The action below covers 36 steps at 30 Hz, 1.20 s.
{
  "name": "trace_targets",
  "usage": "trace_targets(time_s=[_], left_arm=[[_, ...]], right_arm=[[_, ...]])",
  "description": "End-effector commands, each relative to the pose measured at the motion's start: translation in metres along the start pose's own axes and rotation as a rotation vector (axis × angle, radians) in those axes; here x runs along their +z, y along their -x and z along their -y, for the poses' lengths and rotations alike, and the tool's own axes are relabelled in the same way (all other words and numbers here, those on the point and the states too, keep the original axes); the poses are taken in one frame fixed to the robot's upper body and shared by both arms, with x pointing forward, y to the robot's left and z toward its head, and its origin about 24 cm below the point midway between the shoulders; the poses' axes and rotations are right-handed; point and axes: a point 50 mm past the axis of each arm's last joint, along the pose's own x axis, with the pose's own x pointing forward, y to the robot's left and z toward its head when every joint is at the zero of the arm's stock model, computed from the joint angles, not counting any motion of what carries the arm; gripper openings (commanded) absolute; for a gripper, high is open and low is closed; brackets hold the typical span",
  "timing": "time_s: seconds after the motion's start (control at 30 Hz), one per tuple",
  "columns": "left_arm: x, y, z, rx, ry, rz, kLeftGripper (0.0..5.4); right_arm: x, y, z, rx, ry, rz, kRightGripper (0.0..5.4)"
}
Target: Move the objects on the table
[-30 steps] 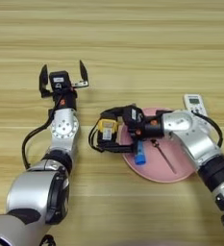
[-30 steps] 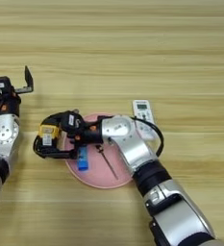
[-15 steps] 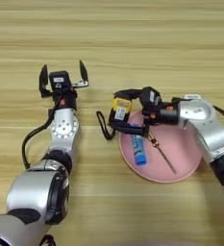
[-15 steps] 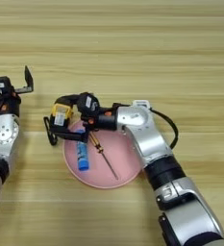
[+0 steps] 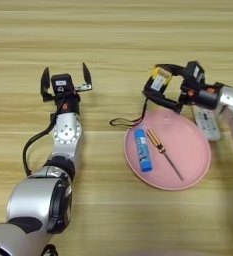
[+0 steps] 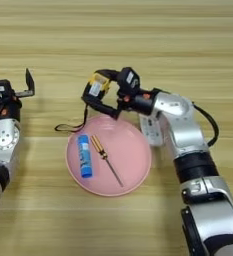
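The left gripper [image 5: 64,80] is held above the table [image 5: 113,40] at the far left, fingers spread wide and holding nothing, well away from everything, apparently parked. Moving right, the black strap [image 5: 125,121] is trailing on the wood toward it from the tape measure [image 5: 160,82], which the right gripper [image 5: 164,91] is clenching just above the far rim of the pink plate [image 5: 188,165]. Below and nearer than that gripper, the blue glue stick [image 5: 142,149] and the screwdriver [image 5: 163,152] are lying side by side on the plate. Just beneath its wrist, the white remote [image 5: 208,125] is lying at the plate's right edge.
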Motion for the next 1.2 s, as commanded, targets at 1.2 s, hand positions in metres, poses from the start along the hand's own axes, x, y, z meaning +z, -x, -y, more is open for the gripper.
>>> trace_targets(time_s=[1.2], left_arm=[[0.000,-0.003,-0.005,0.002,-0.014,-0.015,5.40]], right_arm=[[-0.050,0.115,0.083,-0.652,0.120,-0.522,4.31]])
